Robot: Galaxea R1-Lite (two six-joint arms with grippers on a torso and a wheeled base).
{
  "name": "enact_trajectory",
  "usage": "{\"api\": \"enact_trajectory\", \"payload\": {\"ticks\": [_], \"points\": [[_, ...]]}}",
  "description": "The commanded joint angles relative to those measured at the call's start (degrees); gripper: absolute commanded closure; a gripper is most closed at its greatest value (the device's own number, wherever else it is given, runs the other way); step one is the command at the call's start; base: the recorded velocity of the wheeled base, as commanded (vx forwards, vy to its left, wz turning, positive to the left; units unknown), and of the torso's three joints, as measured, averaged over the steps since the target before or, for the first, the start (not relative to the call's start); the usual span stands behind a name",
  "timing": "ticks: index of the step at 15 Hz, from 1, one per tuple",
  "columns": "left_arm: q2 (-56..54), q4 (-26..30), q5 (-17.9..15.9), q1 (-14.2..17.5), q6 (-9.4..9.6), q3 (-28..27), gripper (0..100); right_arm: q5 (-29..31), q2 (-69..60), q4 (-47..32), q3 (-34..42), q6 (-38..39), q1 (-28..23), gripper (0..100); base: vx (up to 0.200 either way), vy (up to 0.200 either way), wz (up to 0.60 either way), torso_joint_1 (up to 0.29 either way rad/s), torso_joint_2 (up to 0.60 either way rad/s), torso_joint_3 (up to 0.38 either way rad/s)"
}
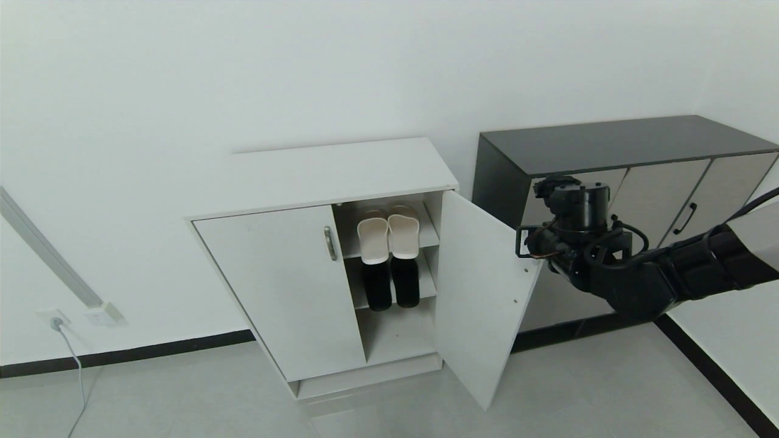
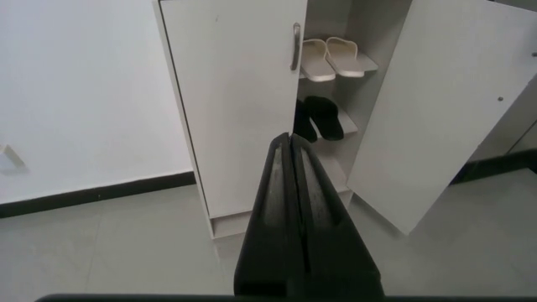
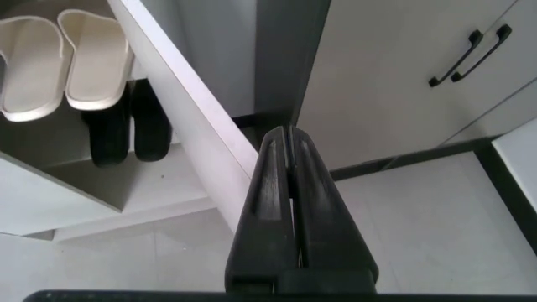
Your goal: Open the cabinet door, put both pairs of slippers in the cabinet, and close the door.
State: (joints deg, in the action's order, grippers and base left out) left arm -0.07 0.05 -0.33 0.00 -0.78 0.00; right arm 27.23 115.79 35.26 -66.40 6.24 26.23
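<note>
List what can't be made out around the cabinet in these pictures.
- Space behind the left door: hidden by the shut door, head and left wrist views.
- Outer face of the open door: turned away in those views, so any handle is unseen.
- Contact of the right gripper with the open door: the right wrist view leaves the gap unclear.
- Far ends of the black slippers: covered by the white slippers, head view.

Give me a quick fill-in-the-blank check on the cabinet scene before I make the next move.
1. The pair of white foam slippers lies on the ___ shelf of the white wooden cabinet.
2. The pair of black slippers lies on the shelf directly ___ the white pair.
3. The cabinet's right-hand door stands ___.
4. The right gripper, near that door's free edge, has its fingers ___.

Missing words: top; below; open; shut.
</note>
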Motion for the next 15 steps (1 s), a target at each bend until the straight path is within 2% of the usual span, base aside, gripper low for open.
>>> {"api": "enact_trajectory", "payload": {"ticks": [1,10,12,15], "points": [[0.07,-0.05,-0.02,0.00,-0.01,0.00,100,0.01,0.23,-0.19,-0.04,0.00,-0.13,100,0.000,0.000,0.00,0.000,0.00,0.000],[0.07,-0.05,-0.02,0.00,0.08,0.00,100,0.01,0.76,-1.94,0.31,0.00,0.22,100,0.000,0.000,0.00,0.000,0.00,0.000],[0.07,0.04,-0.02,0.00,0.08,0.00,100,0.01,-0.30,-1.94,1.80,0.09,2.42,100,0.000,0.000,0.00,0.000,0.00,0.000],[0.07,-0.05,-0.02,0.00,0.08,0.00,100,0.45,-2.67,-1.86,4.26,1.32,8.66,100,0.000,0.000,0.00,0.000,0.00,0.000]]}}
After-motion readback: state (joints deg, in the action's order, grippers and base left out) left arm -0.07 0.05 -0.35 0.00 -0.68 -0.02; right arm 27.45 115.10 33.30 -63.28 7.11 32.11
